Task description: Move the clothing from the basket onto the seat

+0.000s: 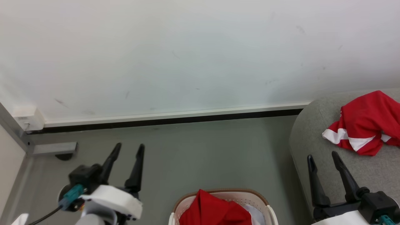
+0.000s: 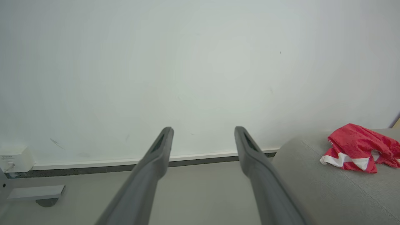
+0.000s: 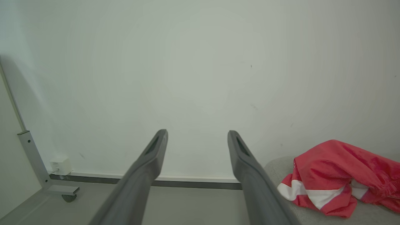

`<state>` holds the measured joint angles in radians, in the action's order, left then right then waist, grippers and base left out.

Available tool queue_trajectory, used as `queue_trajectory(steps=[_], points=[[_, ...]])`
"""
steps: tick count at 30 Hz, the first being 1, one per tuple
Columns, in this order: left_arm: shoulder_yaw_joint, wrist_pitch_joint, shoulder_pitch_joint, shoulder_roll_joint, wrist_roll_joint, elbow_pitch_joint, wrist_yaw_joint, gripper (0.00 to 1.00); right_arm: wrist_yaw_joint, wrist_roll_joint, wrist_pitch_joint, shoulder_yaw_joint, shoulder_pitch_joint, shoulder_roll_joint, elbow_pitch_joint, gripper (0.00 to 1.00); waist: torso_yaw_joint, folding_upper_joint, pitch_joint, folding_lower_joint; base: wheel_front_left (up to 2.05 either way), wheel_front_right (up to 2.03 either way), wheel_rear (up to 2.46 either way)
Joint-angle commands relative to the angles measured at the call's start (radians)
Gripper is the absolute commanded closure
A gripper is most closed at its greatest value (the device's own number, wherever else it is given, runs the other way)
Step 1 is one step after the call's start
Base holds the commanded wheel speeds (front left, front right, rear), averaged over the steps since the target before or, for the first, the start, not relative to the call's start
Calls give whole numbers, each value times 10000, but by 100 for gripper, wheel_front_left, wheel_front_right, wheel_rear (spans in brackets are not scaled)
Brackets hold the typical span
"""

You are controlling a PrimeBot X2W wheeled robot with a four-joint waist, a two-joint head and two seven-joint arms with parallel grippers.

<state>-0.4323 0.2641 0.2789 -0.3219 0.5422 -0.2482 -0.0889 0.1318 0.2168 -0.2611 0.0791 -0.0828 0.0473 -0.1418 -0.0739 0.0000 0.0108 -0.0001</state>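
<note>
Red fabric is what you will spot first: one red garment (image 1: 364,126) with white stripes lies crumpled on the grey seat (image 1: 312,140) at the right of the head view, resting on the cushion near its rounded corner. More red clothing (image 1: 215,211) sits heaped in the basket (image 1: 184,201), which stands on the floor (image 1: 203,153) at the bottom middle. You can see its brown rim band along the back and a bit of white cloth beside the red heap. The basket is near the seat's side and lies between your two arms.

Your left gripper (image 1: 129,145) hangs above the floor to the left of the basket, its two dark fingers spread apart with nothing between them. In the left wrist view you look through the gap at the pale wall (image 2: 200,62) and the skirting. Your right gripper (image 1: 322,154) is over the seat's near edge, its jaws likewise wide and empty, apart from the garment on the cushion. Whether its fingers touch the upholstery you cannot tell. At far left a small white box (image 1: 26,118) sits on the wall by a grey metal frame (image 1: 53,148)
</note>
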Motion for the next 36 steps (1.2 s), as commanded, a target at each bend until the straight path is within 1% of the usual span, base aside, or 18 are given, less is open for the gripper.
queue_trajectory(steps=[1, 3, 6, 9, 12, 20, 21, 27, 30, 36], points=[[283, 2, -329, 38, -183, 138, -42, 0, -20, -83, -27, 26, 110, 27, -35, 0, 43, 0, 54, 1, 0, 0, 0], [954, 2, -790, 154, -254, 313, -95, 0, -20, -65, -27, 111, 85, 26, -15, 0, 44, 0, 85, 1, 0, 0, 0], [1855, 2, -1417, 402, -536, 519, -48, 0, -20, 58, -26, 152, -19, 27, 78, 0, 13, 0, 96, 1, 0, 0, 0], [2497, 2, -1899, 700, -873, 594, 158, 0, -20, 97, -26, 149, -124, 26, 122, 0, -11, 0, 73, 1, 0, 0, 0], [2845, 2, -2162, 1024, -1172, 602, 418, 0, -20, 55, -26, 120, -191, 26, 114, 0, -20, 0, 61, 1, 0, 0, 0], [3409, 2, -2142, 1669, -1902, 428, 1115, 0, -20, -99, -27, 152, -317, 24, -49, 0, -54, 0, 49, 1, 0, 0, 0], [3409, 2, -2142, 1669, -1902, 428, 1115, 0, -20, -99, -27, 152, -317, 24, -49, 0, -54, 0, 49, 1, 0, 0, 0], [3806, 2, -2107, 1978, -2197, 295, 1471, 0, -20, -111, -26, 238, -336, 26, -66, 0, -123, 0, 11, 1, 0, 0, 0], [3965, 2, -2056, 2092, -2305, 217, 1581, 0, -20, -181, -27, 145, -410, 26, 3, 0, -163, 0, -41, 1, 0, 0, 0], [3866, 2, -1854, 2251, -2663, 26, 1820, 0, -20, -227, -27, -231, -608, 26, 171, 0, -293, 0, -259, 1, 0, 0, 0]])
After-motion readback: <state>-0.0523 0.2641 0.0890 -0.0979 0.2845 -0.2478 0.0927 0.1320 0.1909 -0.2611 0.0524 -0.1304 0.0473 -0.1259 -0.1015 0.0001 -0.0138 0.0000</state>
